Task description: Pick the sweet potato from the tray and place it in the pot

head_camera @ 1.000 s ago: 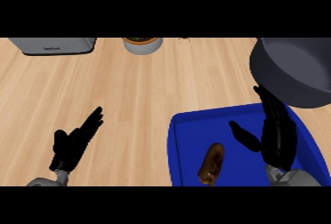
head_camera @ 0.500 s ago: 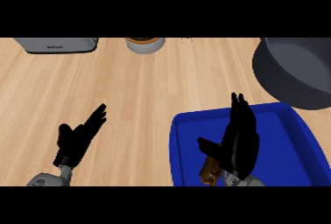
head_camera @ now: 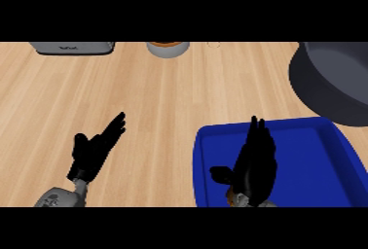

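Risk: right hand (head_camera: 253, 163), fingers straight and open, covers sweet potato (head_camera: 231, 198), only an orange sliver showing at near edge of blue tray (head_camera: 338, 163); closing unseen may pinch tray wall or roll it aside. Pot (head_camera: 334, 80) well apart. Compared with half a second earlier, shifted left, hiding more. Left hand (head_camera: 97, 148) open, held above surface (head_camera: 179, 92).

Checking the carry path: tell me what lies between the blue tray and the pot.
In the head view, only a narrow strip of bare wooden counter separates the blue tray from the pot; nothing stands there.
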